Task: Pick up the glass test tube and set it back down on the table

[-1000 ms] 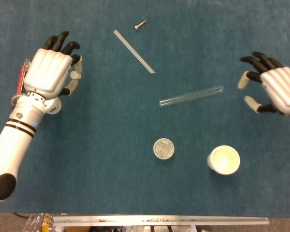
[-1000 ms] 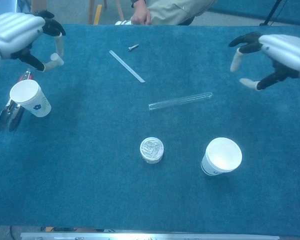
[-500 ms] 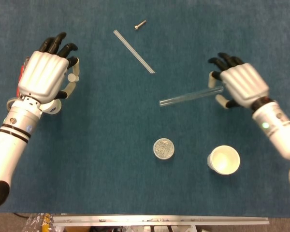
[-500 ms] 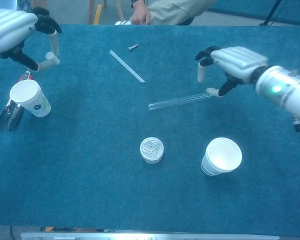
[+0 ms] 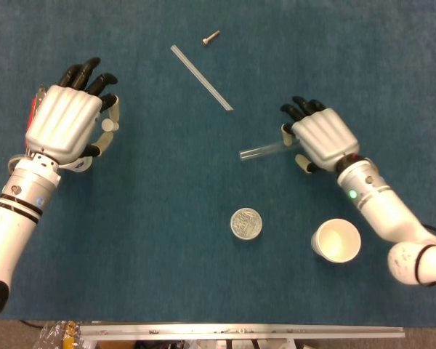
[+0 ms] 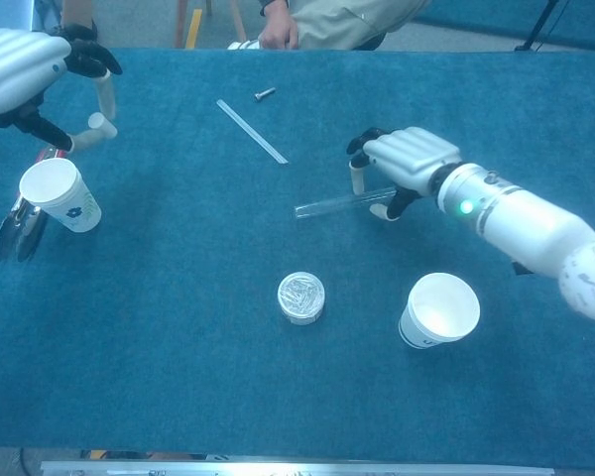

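Chest view, blue emblem on left paper cup (image 6: 59, 194), unreadable

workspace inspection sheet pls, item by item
surface: blue cloth table, flat.
job's things: glass test tube lying on the table, right end under the right hand.
clutter: two paper cups, round tin, clear straw, screw, tongs.
hands: right hand over the tube, grip not confirmed; left hand holds a small white cylinder between its fingertips.
cables: a black one at the right edge by the right arm, another at the lower left edge.
surroundings: person seated behind the far edge.
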